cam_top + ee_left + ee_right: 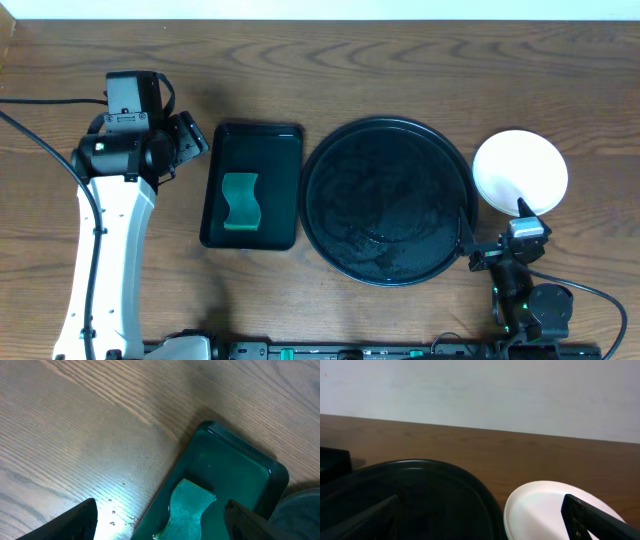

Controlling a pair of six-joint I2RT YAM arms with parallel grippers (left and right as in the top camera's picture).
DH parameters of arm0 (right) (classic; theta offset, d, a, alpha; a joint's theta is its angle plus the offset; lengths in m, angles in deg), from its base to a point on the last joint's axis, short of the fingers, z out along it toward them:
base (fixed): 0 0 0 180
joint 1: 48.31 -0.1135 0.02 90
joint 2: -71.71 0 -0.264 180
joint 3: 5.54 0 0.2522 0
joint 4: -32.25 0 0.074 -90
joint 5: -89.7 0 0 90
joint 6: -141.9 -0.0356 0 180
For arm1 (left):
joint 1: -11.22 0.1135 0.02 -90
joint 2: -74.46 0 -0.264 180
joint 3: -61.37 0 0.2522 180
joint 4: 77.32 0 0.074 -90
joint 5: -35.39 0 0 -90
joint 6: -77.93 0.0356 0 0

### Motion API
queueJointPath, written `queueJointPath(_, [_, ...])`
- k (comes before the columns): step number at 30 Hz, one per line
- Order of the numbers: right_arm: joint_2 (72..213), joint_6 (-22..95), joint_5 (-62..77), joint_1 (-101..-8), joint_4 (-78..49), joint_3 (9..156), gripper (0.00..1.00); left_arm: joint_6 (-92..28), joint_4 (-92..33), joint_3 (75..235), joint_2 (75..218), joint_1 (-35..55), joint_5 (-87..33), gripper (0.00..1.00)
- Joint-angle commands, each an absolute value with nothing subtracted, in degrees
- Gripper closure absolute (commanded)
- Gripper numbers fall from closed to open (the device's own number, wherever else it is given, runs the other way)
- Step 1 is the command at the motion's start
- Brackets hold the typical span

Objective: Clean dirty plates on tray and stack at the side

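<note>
Right wrist: plate (545, 507) half off-frame beside tray (435, 490)

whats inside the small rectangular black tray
A wavy-edged green sponge lies flat on the floor of the rectangular tray; nothing else shows inside. Whatever is beneath the sponge is covered.

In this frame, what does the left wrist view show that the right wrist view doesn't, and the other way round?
Only the left wrist view: the green sponge lying in the small rectangular tray.

Only the right wrist view: the white plate on the table beside the round black tray, and the pale wall behind. A dark corner at its far left may be the rectangular tray.

Both: the wooden table, and each arm's own dark fingers, the left fingers and the right fingers, spread open and holding nothing.
</note>
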State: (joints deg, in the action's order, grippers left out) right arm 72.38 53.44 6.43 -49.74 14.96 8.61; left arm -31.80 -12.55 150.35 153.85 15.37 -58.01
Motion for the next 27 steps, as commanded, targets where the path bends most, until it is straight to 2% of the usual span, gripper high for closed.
queueJointPath(1, [72.0, 55.4, 3.2, -50.7, 14.5, 8.5, 0.01, -32.5, -12.4, 151.0, 153.9, 15.6, -58.9, 0.19])
queueJointPath(27, [72.0, 55.4, 1.2, -50.7, 14.3, 8.5, 0.01, -32.5, -12.4, 151.0, 153.9, 15.6, -58.9, 0.19])
